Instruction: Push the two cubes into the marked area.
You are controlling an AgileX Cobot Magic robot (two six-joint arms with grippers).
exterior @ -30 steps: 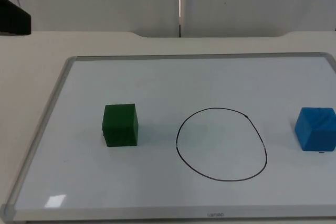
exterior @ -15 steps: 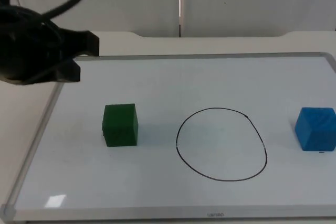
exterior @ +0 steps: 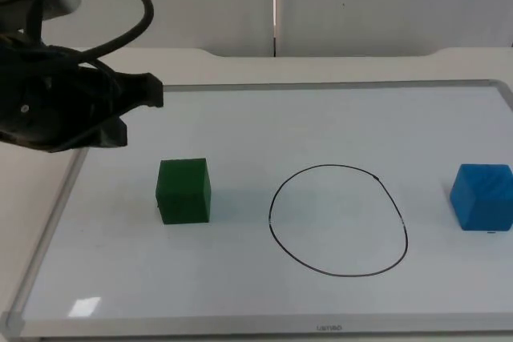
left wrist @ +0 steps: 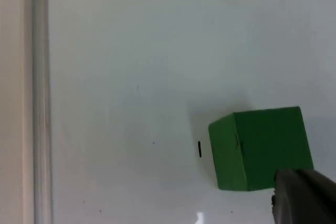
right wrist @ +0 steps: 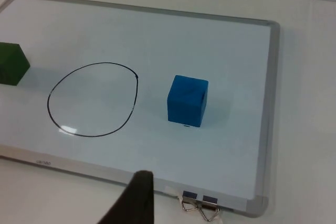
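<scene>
A green cube (exterior: 183,190) rests on the left part of the whiteboard (exterior: 48,230), left of a hand-drawn black oval (exterior: 329,166). Near the board's right edge, right of the oval, lies a blue cube (exterior: 482,196). My left gripper (exterior: 136,111) hovers over the board's far left corner, behind and left of the green cube and apart from it. In the left wrist view the green cube (left wrist: 260,148) lies just past a black fingertip (left wrist: 304,198). The right wrist view takes in the blue cube (right wrist: 187,100), the oval (right wrist: 100,63) and the green cube (right wrist: 10,64) from off the board's near edge.
The whiteboard's metal frame (right wrist: 270,103) rises slightly above the table all round. A binder clip (right wrist: 199,204) sits at its near right corner. A short black mark (left wrist: 199,149) lies beside the green cube. The grey partition wall (exterior: 361,6) closes the far side.
My left arm has come in from the upper left and moved right and slightly down over the board's far left corner. Neither cube has moved.
</scene>
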